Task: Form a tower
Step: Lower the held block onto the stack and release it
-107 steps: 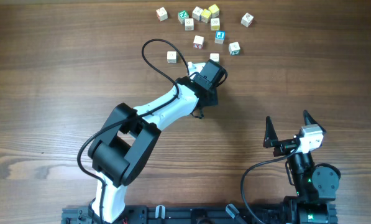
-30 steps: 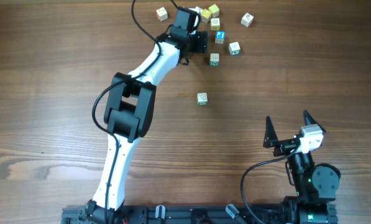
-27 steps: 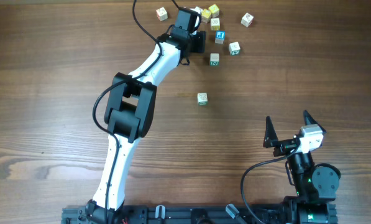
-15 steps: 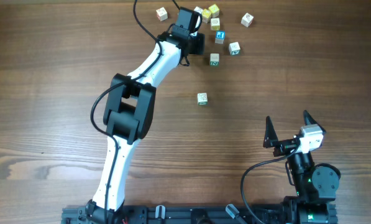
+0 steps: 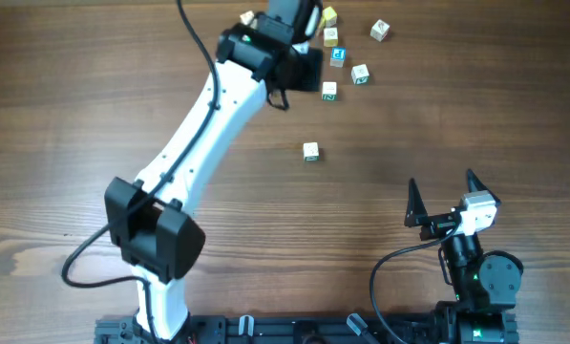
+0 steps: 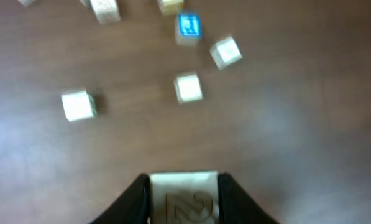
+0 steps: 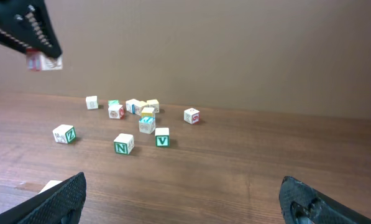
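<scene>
Left gripper (image 6: 184,182): clamped on whitish wooden letter cube (image 6: 184,202)
Single whitish cube: well apart from it
Right gripper (image 5: 441,182): spread, empty

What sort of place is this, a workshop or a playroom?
Probably a robotics lab bench: a white robot arm and a dark robot arm stand at a wooden table scattered with toy letter cubes.

Brown wood-grain table (image 5: 65,115), loose letter cubes (image 5: 359,73) scattered near far edge, a few perhaps hidden, single cube (image 5: 310,151) apart toward middle.
</scene>
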